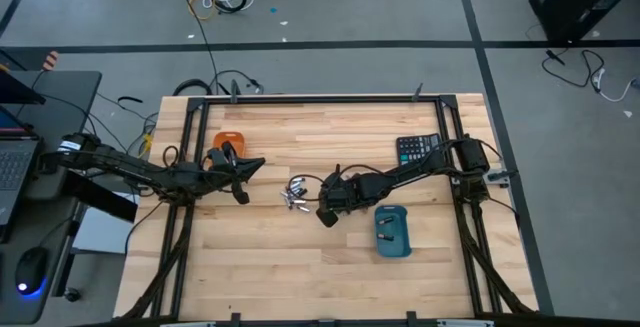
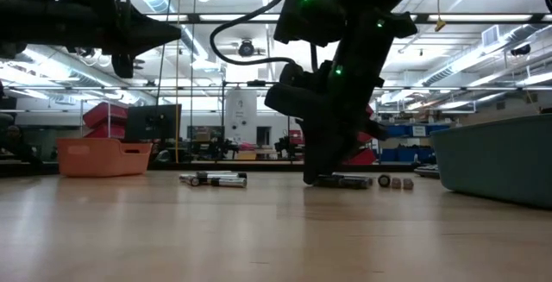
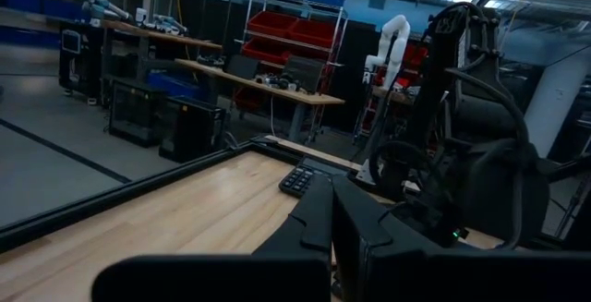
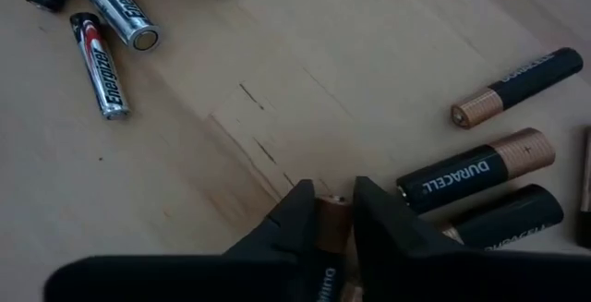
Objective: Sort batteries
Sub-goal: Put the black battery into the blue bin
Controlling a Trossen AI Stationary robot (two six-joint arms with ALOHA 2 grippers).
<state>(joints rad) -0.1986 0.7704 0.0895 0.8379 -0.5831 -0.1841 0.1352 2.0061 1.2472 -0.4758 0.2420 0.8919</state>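
Observation:
Several batteries (image 1: 297,195) lie loose on the wooden table's middle: silvery ones (image 4: 100,62) and black-and-copper ones (image 4: 476,173). My right gripper (image 4: 334,211) is down on the table among them, at the right side of the heap (image 2: 354,180), shut on one black-and-copper battery. My left gripper (image 3: 331,221) hangs above the table beside the orange tray (image 1: 228,142), shut with nothing between its fingers. The blue tray (image 1: 392,231) sits to the right, nearer the front edge. My right gripper pinches a black-and-copper battery at its copper end (image 4: 332,223) between the two fingers, one on each long side. The fingers (image 4: 294,217) come steeply from above. The battery lies flat on the table, and the gripper hides the rest of its body.
A black calculator (image 1: 417,149) lies at the far right of the table. The orange tray (image 2: 102,157) stands at far left and the blue tray (image 2: 500,157) close at right in the low view. More batteries (image 2: 214,178) lie left of my right gripper.

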